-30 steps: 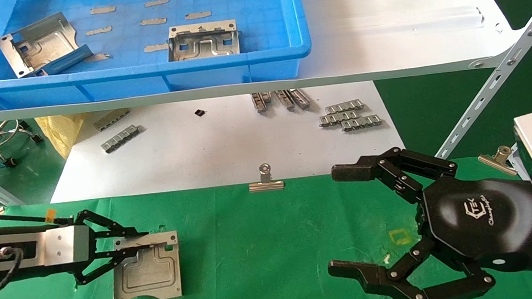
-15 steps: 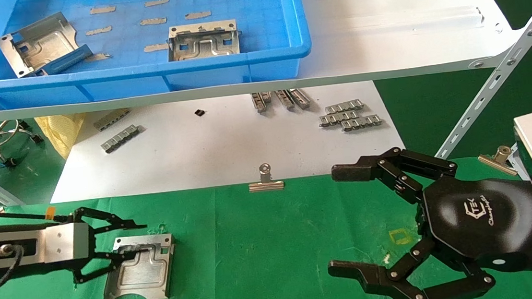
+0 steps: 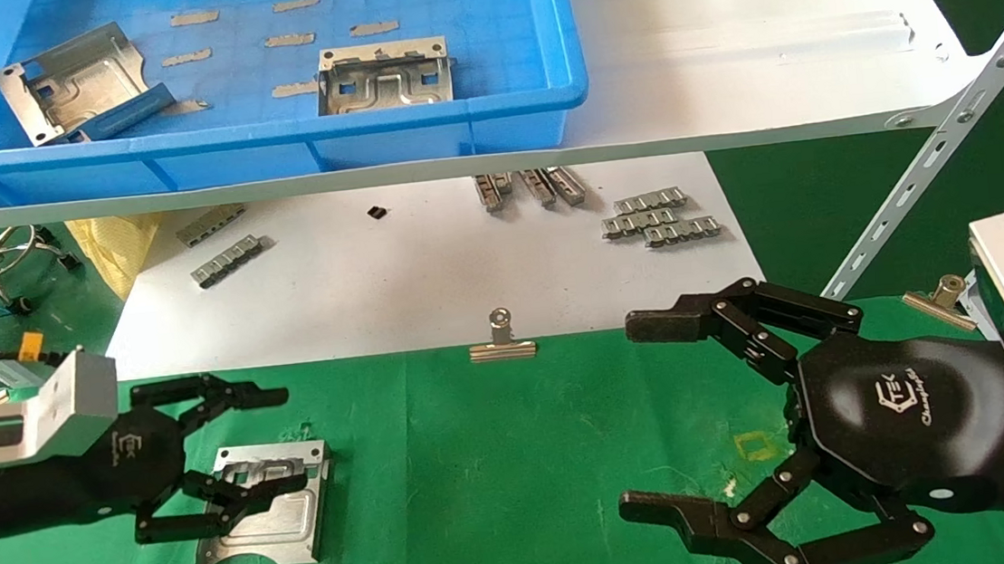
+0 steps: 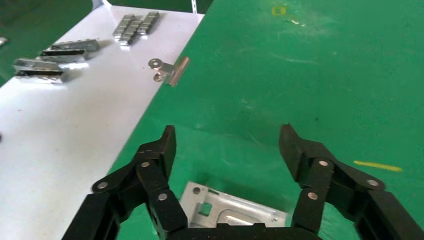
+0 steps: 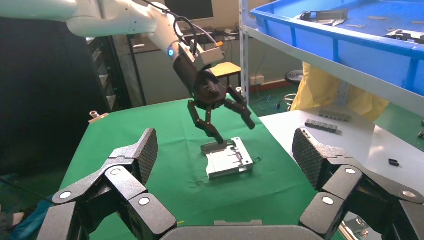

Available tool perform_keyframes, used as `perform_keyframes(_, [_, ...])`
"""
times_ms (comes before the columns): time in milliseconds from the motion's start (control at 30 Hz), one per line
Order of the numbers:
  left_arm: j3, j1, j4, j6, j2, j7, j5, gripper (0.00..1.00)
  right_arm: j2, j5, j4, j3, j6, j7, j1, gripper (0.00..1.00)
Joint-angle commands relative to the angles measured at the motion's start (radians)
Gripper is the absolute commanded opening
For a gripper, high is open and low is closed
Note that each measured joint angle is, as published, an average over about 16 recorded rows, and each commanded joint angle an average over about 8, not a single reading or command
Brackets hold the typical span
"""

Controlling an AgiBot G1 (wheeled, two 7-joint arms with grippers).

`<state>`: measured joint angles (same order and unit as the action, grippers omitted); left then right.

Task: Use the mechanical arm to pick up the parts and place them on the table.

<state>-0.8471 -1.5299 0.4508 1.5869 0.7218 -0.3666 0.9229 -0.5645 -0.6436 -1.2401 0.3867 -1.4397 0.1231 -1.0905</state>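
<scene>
One silver stamped plate lies flat on the green cloth table, at the near left. My left gripper hangs open above its far-left part, with nothing between the fingers. In the left wrist view the plate shows under the open left gripper. The right wrist view shows the plate with the left gripper above it. My right gripper is open and empty over the cloth at the right. Two more plates lie in the blue bin.
The bin stands on a white shelf held by a slanted metal bracket. A white board behind the cloth carries small grey ridged strips. A silver binder clip sits on the cloth's far edge.
My left gripper has let go of the plate, which dropped flat onto the cloth. The gripper then turned at the wrist and lifted slightly. The right arm has not moved.
</scene>
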Motion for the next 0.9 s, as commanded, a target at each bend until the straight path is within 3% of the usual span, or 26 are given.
perform_keyframes(33, [0.001,0.006,-0.02,0.007,0.002,0.016,-0.02,1.0,0.0,0.0,0.0,0.0,0.0,0.0,0.0,1.0])
perform_keyframes(333, [0.022,0.022,0.023,-0.002,-0.003,0.029,-0.018,1.0,0.0,0.0,0.0,0.0,0.0,0.0,0.0,1.0])
perform_keyframes(900, [0.179,0.147,0.256,-0.028,-0.034,0.18,-0.068,1.0,0.0,0.0,0.0,0.0,0.0,0.0,0.0,1.0])
